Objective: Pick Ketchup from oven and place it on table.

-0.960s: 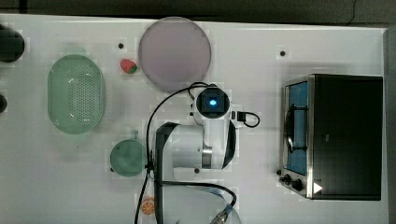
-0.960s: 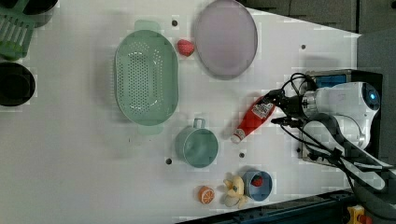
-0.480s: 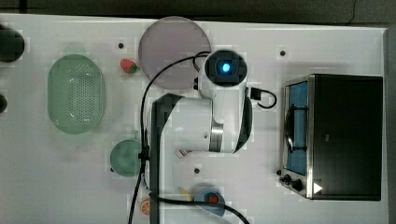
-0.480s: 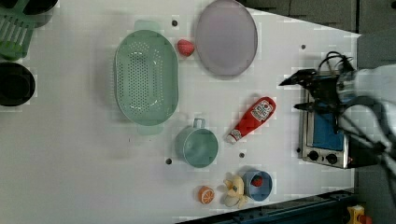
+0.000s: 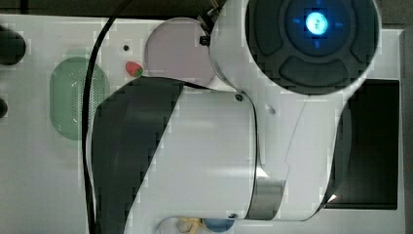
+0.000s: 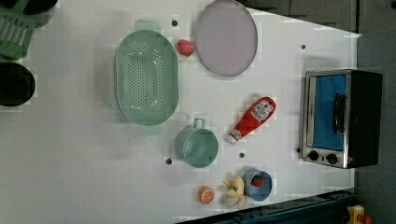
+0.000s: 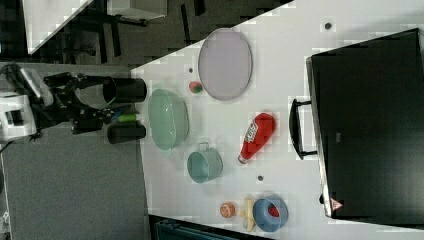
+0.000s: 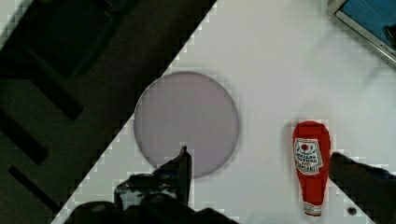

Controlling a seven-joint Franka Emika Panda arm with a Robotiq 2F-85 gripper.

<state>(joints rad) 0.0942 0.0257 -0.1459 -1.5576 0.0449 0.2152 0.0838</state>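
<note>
The Ketchup (image 6: 252, 119) is a red bottle with a white cap, lying on its side on the white table (image 6: 70, 163) between the teal mug and the oven (image 6: 343, 119). The oven's blue glass door is shut. The bottle also lies there in the right view as Ketchup (image 7: 256, 136), left of the oven (image 7: 370, 125). My gripper (image 8: 259, 156) is open and empty, high above the table. In the wrist view the Ketchup (image 8: 310, 170) lies far below, near one finger (image 8: 359, 172). My arm (image 5: 219, 146) covers much of the top view.
A lilac plate (image 6: 226, 37), a strawberry (image 6: 185, 46), a green colander (image 6: 146, 77) and a teal mug (image 6: 198, 147) surround the bottle. A blue bowl (image 6: 258, 184), a yellow toy and an orange slice (image 6: 205, 194) sit near the table's edge. Black cups (image 6: 16, 84) stand at the left view's left.
The open gripper has left the Ketchup and the arm has risen toward the top camera, passing out of the left view. The bottle stays lying on the table.
</note>
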